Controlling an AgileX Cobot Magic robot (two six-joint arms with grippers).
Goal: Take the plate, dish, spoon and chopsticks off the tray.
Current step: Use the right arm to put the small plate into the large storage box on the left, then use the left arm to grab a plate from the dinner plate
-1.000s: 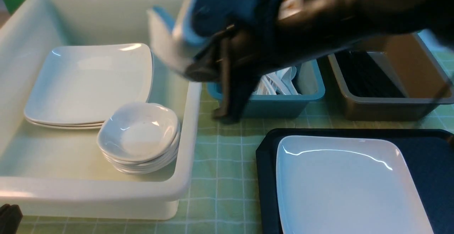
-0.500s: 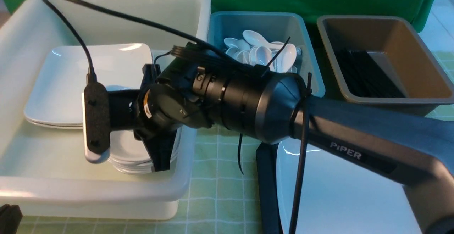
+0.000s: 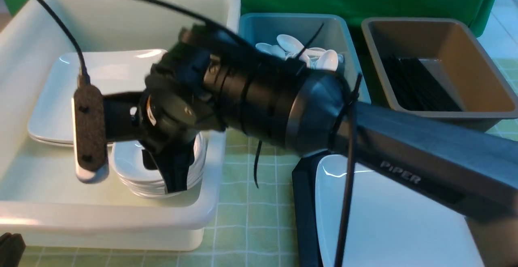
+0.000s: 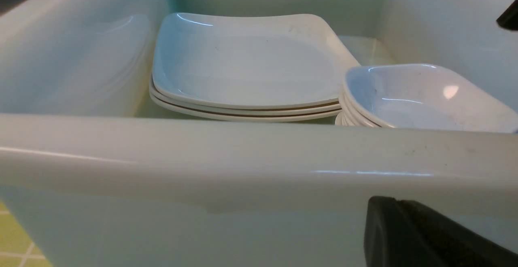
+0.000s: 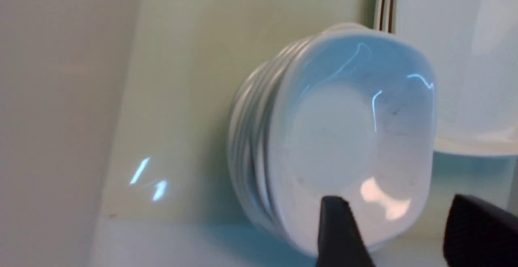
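**A:** Front camera first. Where's the dish?

**B:** The dish (image 3: pixel 127 159) tops a stack of its kind in the near right corner of the white tub (image 3: pixel 121 218). The right gripper (image 3: pixel 172 176) hangs over it, with one dark finger pointing down across the stack's right side. The arm hides whether it touches.

**A:** And the plate?

**B:** The plate (image 3: pixel 396 218) lies on the tray (image 3: pixel 301 186), near right, with the forearm crossing above it. Behind them, a blue tub (image 3: pixel 259 24) holds a pile of spoons (image 3: pixel 291 42). A brown tub (image 3: pixel 465 44) holds a bundle of chopsticks (image 3: pixel 417 85).

**A:** Left wrist camera?

**B:** It peers low over the white tub's near rim from outside. It shows what the arm covers in front: a pile of plates (image 4: pixel 247 68) just beside the dish stack, rims nearly meeting. Only a dark corner of the left gripper (image 4: pixel 429 238) shows, outside the wall. It's closed.

**A:** Right wrist?

**B:** Here both fingers (image 5: pixel 336 230) show, standing wide apart and clamping nothing. One tip overlaps the dish's rim, and the other is clear of it. The dish sits level on its stack.

**A:** Room to move?

**B:** Bare tub floor runs from the stack to the tub wall on one side. The plate pile's edge hems in the other side.
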